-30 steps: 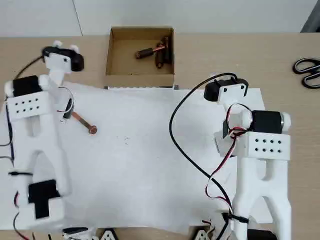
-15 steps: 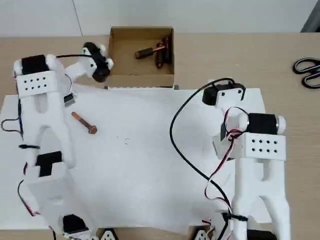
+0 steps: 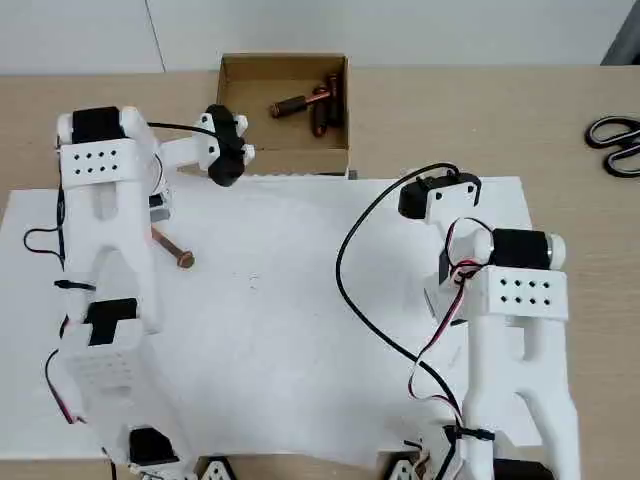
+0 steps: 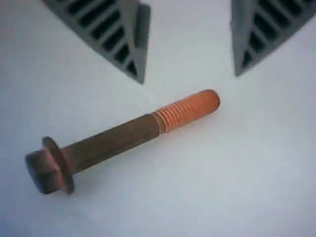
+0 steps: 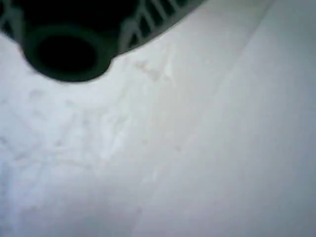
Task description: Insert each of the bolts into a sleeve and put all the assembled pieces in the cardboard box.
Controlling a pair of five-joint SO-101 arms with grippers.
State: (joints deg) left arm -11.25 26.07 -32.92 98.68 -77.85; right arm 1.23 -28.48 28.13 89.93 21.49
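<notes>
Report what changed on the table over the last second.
The left arm swung across toward the cardboard box, so its wrist end is now at the box's near-left corner. The left gripper is open by the bolt, which has not moved on the white sheet; nothing was grasped. The right arm barely shifted. The assembled pieces and the scissors stayed put.

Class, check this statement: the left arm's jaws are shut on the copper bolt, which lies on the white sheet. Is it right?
Not quite. The left arm's jaws stand open and clear of the copper bolt, not shut on it; the left wrist view shows the gap. The bolt does lie on the white sheet.
</notes>
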